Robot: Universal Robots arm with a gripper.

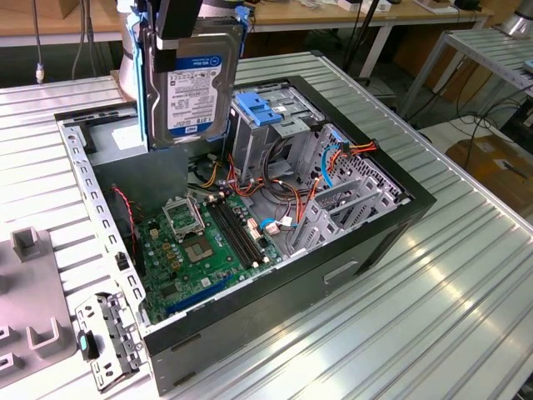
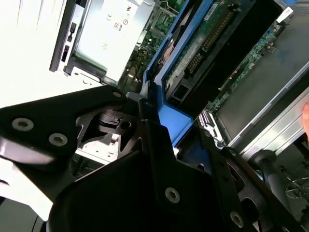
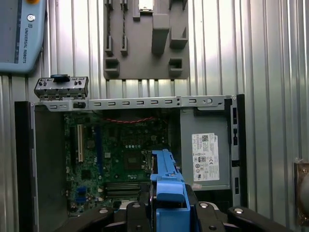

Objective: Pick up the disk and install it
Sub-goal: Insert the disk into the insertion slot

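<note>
The disk hangs on edge above the open computer case, its white label facing the exterior view. Blue carrier rails run down its sides. My gripper is shut on its top end, at the blue handle. In the first wrist view the blue handle sits between my black fingers, above the motherboard. The second wrist view shows the disk's green circuit side and blue carrier clamped in the gripper. The disk hangs towards the exterior view's left of the metal drive cage, whose top carries a blue latch.
A grey power-supply box with a white sticker fills one corner of the case. Cables lie across the case's middle. A grey fixture plate and a loose metal bracket lie on the ribbed table. A teach pendant rests nearby.
</note>
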